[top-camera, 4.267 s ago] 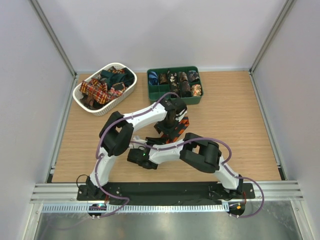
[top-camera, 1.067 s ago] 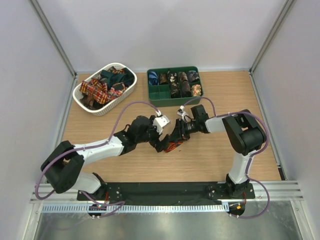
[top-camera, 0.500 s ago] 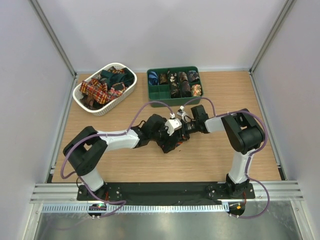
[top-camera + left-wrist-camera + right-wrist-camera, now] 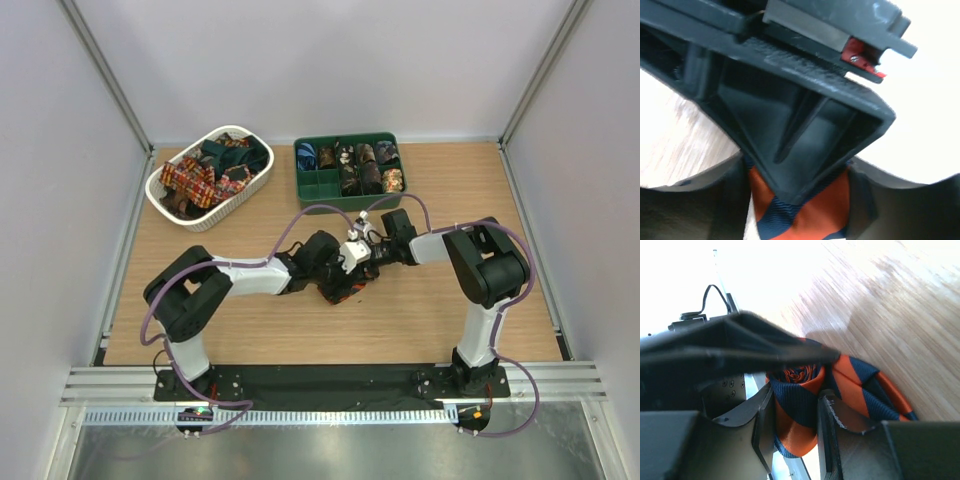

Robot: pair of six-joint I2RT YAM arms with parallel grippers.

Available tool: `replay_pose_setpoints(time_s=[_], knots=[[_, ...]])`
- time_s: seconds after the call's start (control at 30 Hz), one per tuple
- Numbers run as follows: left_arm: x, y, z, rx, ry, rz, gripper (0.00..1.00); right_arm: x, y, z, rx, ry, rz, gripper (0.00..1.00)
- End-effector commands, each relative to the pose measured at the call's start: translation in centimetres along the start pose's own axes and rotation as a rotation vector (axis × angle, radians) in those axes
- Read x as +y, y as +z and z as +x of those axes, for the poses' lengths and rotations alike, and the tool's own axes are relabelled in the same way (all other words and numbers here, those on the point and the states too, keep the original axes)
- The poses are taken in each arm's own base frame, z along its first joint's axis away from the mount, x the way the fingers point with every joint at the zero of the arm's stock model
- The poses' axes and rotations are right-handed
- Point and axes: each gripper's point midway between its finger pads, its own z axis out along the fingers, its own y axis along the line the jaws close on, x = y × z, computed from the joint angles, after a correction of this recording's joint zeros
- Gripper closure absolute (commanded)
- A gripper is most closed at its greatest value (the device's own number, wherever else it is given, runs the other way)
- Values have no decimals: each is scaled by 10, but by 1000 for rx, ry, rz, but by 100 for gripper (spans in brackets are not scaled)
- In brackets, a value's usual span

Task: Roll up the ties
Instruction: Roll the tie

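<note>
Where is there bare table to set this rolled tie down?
Bare table lies right of the green tray and along the near edge at mid-width. Crowded: the centre, where left pincer and right pincer meet at the striped tie, and the far left by the white basket.

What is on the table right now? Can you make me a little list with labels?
table: wooden
striped tie: orange and dark blue, rolled up, near the table's middle
right tool: shut on the striped tie
left tool: at the same tie, grip unclear
basket: white, far left, heaped with loose ties
tray: green, far middle, rolled ties in several pockets
</note>
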Motion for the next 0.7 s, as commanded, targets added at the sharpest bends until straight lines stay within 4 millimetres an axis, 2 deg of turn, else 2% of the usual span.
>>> replay_pose_setpoints(time_s=[0.0,0.07,0.1,0.17,0.2,0.37,0.4,0.53,0.67], knots=[[2,4,2,20,-23,-16,49,-27,2,-3,-31,-29,132,91],[0,6,6,31,-33,-15,53,-28,0,-4,-33,-27,146,88],[0,6,10,43,-33,-25,58,-27,0,-5,-37,-33,149,83],[-1,7,16,69,-32,-43,62,-27,-2,-7,-44,-35,164,75],[3,7,21,81,-33,-73,63,-25,-5,-11,-60,-43,170,67],[1,8,30,102,-48,-79,70,-23,-23,-25,-141,-32,201,53],[1,8,32,106,-48,-81,70,-23,-27,-27,-155,-29,207,48],[3,8,36,114,-74,-100,72,-21,-52,-39,-247,-18,219,44],[1,9,36,114,-82,-98,72,-21,-65,-40,-293,-20,269,44]])
